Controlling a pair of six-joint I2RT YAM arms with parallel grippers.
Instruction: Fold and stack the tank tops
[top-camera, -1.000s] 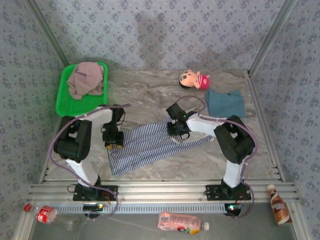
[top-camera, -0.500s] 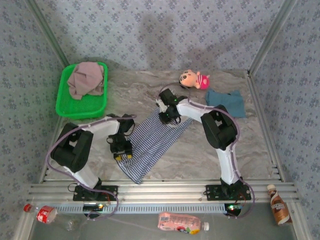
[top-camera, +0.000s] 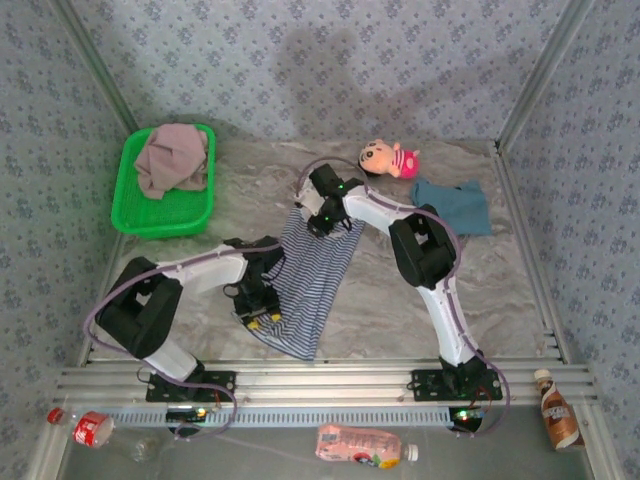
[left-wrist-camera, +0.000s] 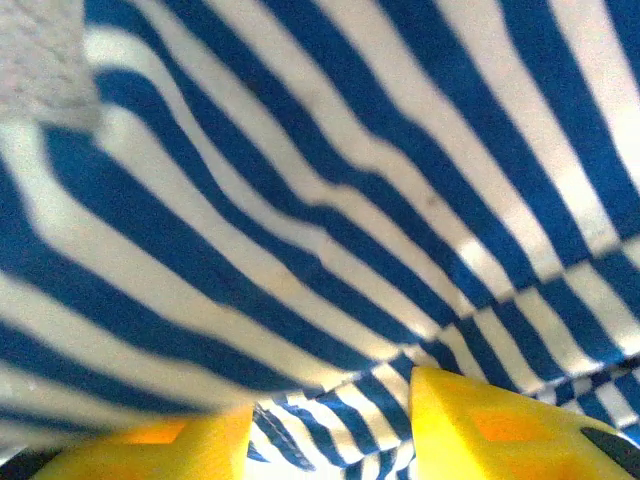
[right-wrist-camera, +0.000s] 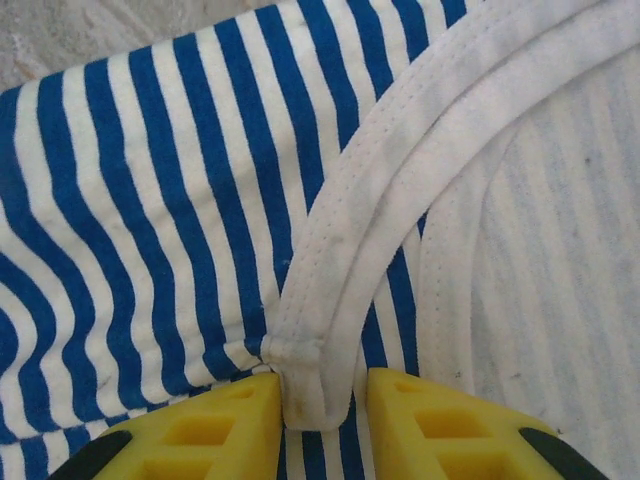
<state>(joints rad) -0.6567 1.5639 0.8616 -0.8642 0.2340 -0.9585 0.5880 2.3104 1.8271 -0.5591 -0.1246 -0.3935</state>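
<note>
The navy-and-white striped tank top (top-camera: 308, 285) lies stretched from the table's middle toward the near edge. My right gripper (top-camera: 322, 216) is at its far end, part open around the white-trimmed shoulder strap (right-wrist-camera: 318, 330), which lies between the yellow fingers (right-wrist-camera: 210, 425). My left gripper (top-camera: 256, 308) rests on the top's near-left edge, and its yellow fingers (left-wrist-camera: 480, 420) stand apart with bunched striped cloth (left-wrist-camera: 330, 250) between them. The teal-blue tank top (top-camera: 452, 206) lies crumpled at the far right. The mauve-pink tank top (top-camera: 172, 158) sits heaped in the green basket (top-camera: 140, 215).
A small pink plush doll (top-camera: 390, 158) lies at the far edge beside the teal top. Metal rails (top-camera: 320, 380) run along the near edge. Bottles lie in front of the rails: (top-camera: 85, 428), (top-camera: 362, 445), (top-camera: 558, 408).
My right gripper carried the strap end away and to the left. My left gripper slid nearer and to the right. The striped top swung from lying crosswise to lying front to back.
</note>
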